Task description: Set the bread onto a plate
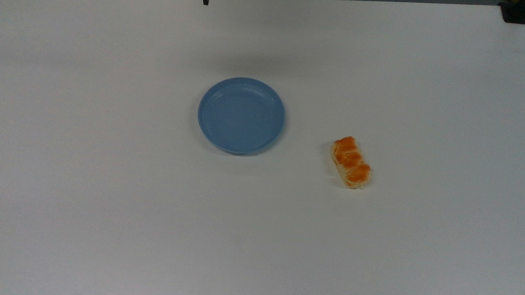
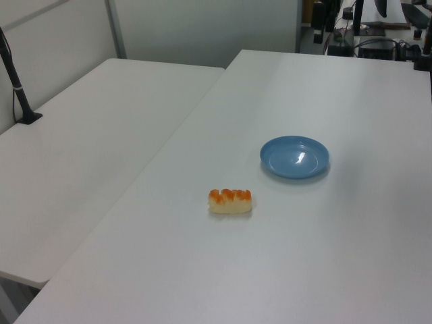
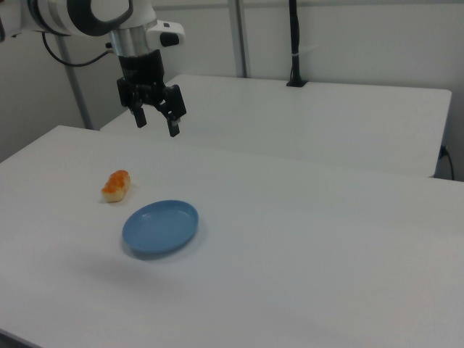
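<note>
While the claw hangs wide open and empty above the white counter, the braided bread roll lies apart from the blue plate. It sits to the top view's right of the plate, slightly nearer.

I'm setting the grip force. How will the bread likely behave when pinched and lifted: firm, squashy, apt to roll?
The bread lies flat on its base, so it probably won't roll. Its lumpy glossy top may be slippery; gripping across the cream sides seems safer. It looks small and likely light; whether it squashes can't be told. The open end effector hangs above the table.
</note>
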Robot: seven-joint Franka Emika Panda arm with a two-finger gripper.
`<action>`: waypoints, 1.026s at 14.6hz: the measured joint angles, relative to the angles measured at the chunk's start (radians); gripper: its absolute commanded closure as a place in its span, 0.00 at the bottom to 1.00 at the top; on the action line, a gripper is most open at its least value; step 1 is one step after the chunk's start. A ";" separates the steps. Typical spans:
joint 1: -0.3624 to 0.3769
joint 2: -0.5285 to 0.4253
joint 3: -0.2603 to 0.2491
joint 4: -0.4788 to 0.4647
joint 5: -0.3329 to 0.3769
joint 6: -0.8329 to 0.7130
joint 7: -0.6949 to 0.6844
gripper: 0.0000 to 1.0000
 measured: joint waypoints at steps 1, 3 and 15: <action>0.000 0.000 0.001 -0.004 0.000 0.000 0.000 0.00; -0.023 0.000 0.000 -0.004 0.075 0.000 0.000 0.00; -0.039 0.000 0.002 -0.004 0.085 0.000 0.007 0.00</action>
